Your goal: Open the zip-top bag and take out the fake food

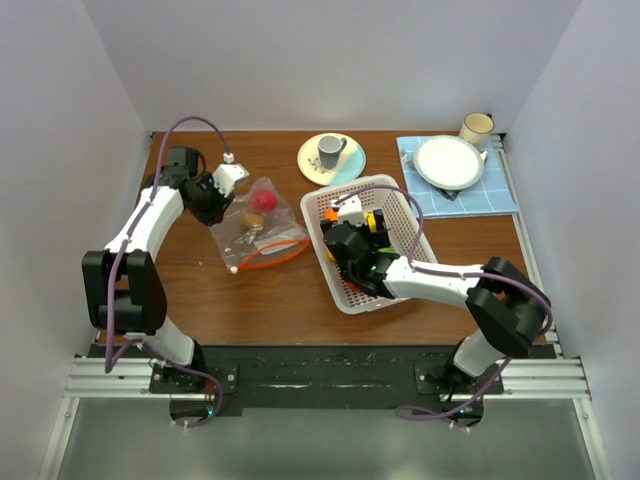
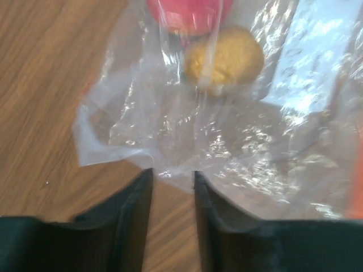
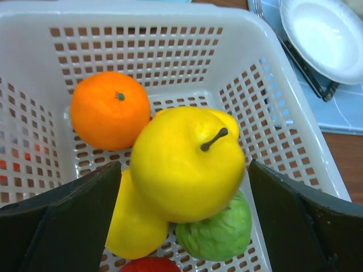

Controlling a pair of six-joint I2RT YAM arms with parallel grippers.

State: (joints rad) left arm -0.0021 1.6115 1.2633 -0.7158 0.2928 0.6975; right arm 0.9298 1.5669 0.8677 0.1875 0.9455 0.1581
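1. The top view is bright and evenly lit from overhead. The arms throw only short, soft shadows on the table [image 1: 280,290], and the white walls look faintly lilac.
2. The left wrist view is soft throughout, with nothing crisp. The left gripper [image 2: 172,173] is a dark, detail-less mass at the bottom edge. The zip-top bag [image 2: 227,130] is strewn with white glare patches (strongest toward the upper right).
3. The right wrist view is sharp in the middle. The yellow apple [image 3: 170,141] carries broad, soft highlights, and the white plate [image 3: 323,34] is nearly washed out. The right gripper [image 3: 184,165] is dark and blurred at the near edge.
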